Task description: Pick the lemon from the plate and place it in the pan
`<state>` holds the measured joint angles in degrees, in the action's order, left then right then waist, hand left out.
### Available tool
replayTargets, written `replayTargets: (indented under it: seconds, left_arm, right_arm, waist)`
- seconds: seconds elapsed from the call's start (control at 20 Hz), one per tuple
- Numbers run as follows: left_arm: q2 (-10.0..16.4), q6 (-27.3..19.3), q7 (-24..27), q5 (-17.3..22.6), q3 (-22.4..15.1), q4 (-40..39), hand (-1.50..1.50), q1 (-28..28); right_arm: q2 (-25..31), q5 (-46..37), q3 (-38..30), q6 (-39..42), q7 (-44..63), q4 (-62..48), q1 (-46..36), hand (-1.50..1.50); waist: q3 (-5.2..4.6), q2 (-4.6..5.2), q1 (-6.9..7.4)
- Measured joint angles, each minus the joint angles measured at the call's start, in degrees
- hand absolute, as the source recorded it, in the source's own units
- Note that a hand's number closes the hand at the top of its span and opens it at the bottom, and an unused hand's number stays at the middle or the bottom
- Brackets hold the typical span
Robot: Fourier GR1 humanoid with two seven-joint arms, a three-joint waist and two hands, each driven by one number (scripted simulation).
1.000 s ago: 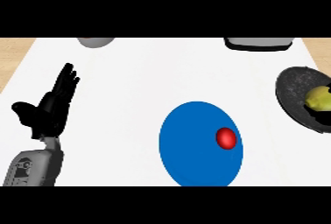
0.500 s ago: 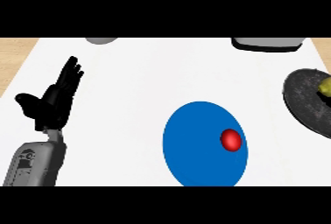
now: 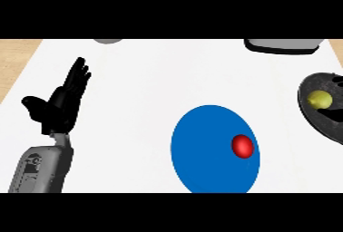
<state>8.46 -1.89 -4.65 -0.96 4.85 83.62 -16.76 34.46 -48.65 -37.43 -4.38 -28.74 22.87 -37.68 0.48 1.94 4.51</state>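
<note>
The lemon (image 3: 320,99) is a small, round, yellow-green fruit, duller than a bright yellow, with a slight lighter sheen on top. It sits inside the dark pan (image 3: 330,127) at the far right of the white counter (image 3: 154,77), toward the pan's upper left part, near its rim. The pan is black and shallow, and the view's right edge cuts it off, so only part of it shows.

In the middle of the counter lies a blue plate (image 3: 201,145), well apart from the pan. On its right half rests a small glossy red ball-like thing (image 3: 242,146); what it is I cannot tell.

The left hand (image 3: 57,106) shows at the left side above its grey forearm (image 3: 40,170). Its fingers (image 3: 75,79) are straight and close together, pointing up and away, the thumb out to the left, holding nothing and touching nothing.

At the counter's far edge a grey-and-black object (image 3: 280,44) stands at the right and a smaller grey one (image 3: 107,41) at the left, both cut off.
</note>
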Motion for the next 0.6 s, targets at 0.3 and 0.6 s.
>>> replayTargets:
  seconds: [0.3, 0.6]
  left_arm:
    - [0.01, -0.16, -0.04, -0.04, 0.18, -0.53, 0.0, -0.84]
    - [0.36, -0.07, 0.3, 0.22, 0.84, -0.67, 0.0, 0.19]
  right_arm:
    - [1.32, 1.08, -0.87, 4.15, -3.87, -6.7, -1.73, -1.5]
    - [3.45, 7.27, -6.6, 6.77, -11.49, -8.76, -2.09, -1.5]
  waist:
    - [0.04, 0.05, -0.17]
    - [0.0, -0.41, -1.27]
